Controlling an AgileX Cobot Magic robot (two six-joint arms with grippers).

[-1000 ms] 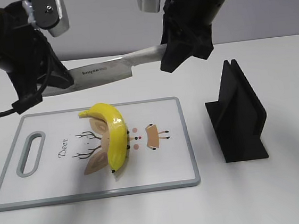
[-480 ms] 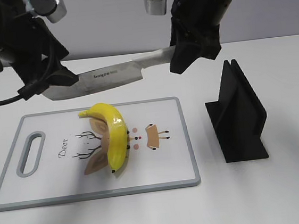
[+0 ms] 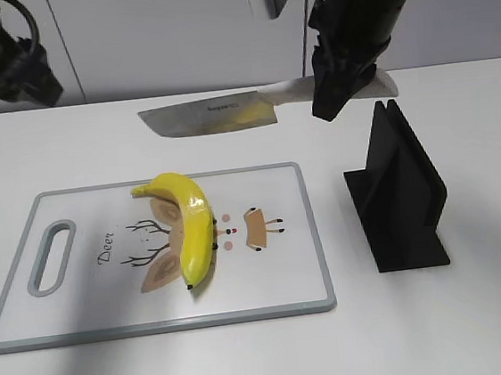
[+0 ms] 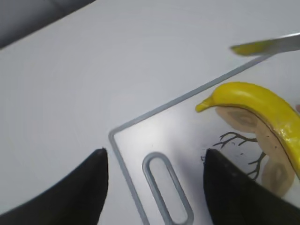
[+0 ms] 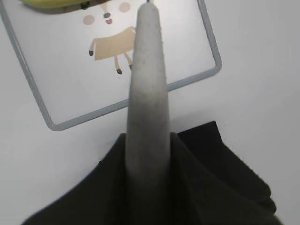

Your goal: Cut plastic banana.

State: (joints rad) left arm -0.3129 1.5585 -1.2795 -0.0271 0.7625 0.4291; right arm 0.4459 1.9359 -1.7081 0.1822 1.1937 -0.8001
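In the upper middle of the exterior frame, the right gripper [image 3: 347, 83] pinches the handle of a knife [image 3: 212, 115], blade pointing left, hanging above the far edge of the cutting board [image 3: 279, 287]. The banana [image 3: 192, 225] lies lower left of the blade, its long axis running toward the near edge, crosswise to the knife. The left gripper [image 4: 152, 185] hangs spread and empty; its own view shows the banana's stem tip, which the right wrist view does not catch.

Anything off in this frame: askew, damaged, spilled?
Nothing stands out. The banana lies whole on the cutting board, the right gripper holds the knife level above the table, and the black knife stand is upright beside the board.
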